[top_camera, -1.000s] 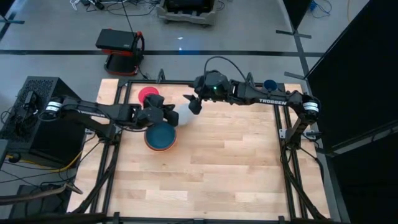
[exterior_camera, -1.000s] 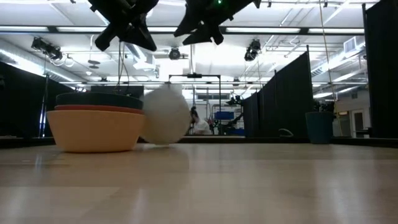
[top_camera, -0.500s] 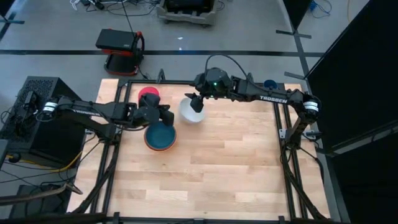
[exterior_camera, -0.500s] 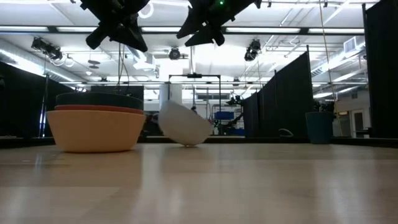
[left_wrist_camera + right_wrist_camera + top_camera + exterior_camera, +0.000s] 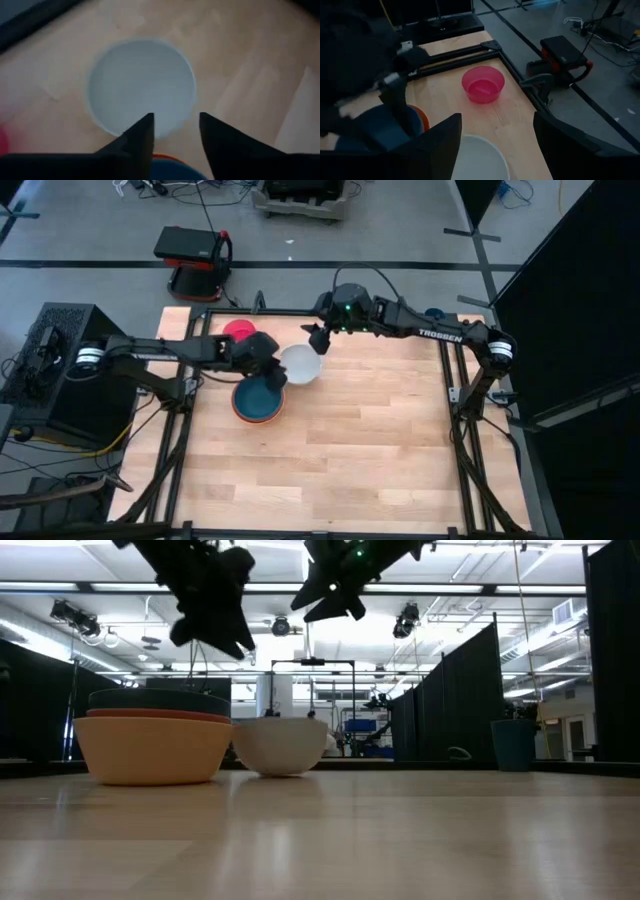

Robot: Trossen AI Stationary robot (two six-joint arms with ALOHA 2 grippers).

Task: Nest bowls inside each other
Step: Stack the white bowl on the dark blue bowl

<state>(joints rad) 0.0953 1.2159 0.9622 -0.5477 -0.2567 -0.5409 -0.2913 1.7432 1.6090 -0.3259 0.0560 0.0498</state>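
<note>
The white bowl (image 5: pixel 300 365) (image 5: pixel 280 745) stands upright on its base on the table, just right of a stack (image 5: pixel 258 400) (image 5: pixel 155 745) of orange, red and teal bowls. The pink bowl (image 5: pixel 238 332) (image 5: pixel 482 85) sits alone near the far edge. My left gripper (image 5: pixel 176 120) (image 5: pixel 215 630) hangs open above the gap between the stack and the white bowl (image 5: pixel 142 85), touching neither. My right gripper (image 5: pixel 495 135) (image 5: pixel 320 340) is open too, high over the white bowl's far side (image 5: pixel 480 160).
A small dark blue cup (image 5: pixel 433 315) (image 5: pixel 513 745) stands at the table's far right corner. The black frame rail (image 5: pixel 300 312) runs along the far edge. Bare wood (image 5: pixel 380 450) fills the near and right parts of the table.
The white bowl, first tipped up with its underside toward the near edge, has rocked over and settled upright on its base. My left gripper has swung slightly toward the near edge, rolled and come down a little. My right gripper has drawn slightly toward the far edge.
</note>
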